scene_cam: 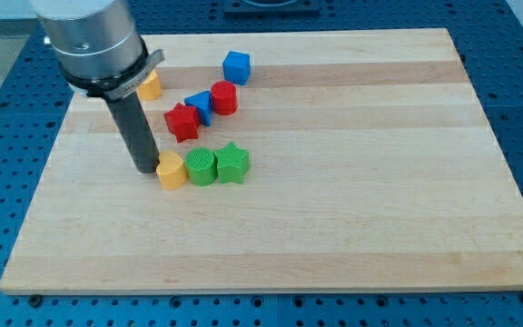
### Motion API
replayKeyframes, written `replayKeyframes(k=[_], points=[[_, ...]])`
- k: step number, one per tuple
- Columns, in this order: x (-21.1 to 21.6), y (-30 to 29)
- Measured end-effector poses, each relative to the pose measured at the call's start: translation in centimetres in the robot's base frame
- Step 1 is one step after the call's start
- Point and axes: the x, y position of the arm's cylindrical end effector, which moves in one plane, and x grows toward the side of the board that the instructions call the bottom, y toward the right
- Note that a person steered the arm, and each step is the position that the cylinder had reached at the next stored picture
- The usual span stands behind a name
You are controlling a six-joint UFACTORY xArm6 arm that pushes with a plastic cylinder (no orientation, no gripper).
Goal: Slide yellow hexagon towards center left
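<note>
Touching my tip [145, 170] (a bare rod, no claw), the yellow heart [171, 170] sits right.

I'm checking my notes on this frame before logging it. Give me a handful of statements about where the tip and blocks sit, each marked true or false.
1. My tip is at the yellow heart's left side in the view. True.
2. The green cylinder lies between the yellow heart and the green star. True.
3. The blue cube touches the red cylinder. False: there is a clear gap of bare board between them.
4. The red star sits near the view's bottom right corner. False: it is in the upper left part of the board.
5. A second yellow block shows beside the arm. True.
</note>
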Motion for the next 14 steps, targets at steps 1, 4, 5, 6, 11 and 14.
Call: replayKeyframes(k=[1, 4, 5, 6, 11, 14], points=[[0.0, -0.7], [-8.5, -13.3], [-15.4, -13.8], [-20.4, -10.7], [-16.3, -3.3], [-16.0, -1.4]])
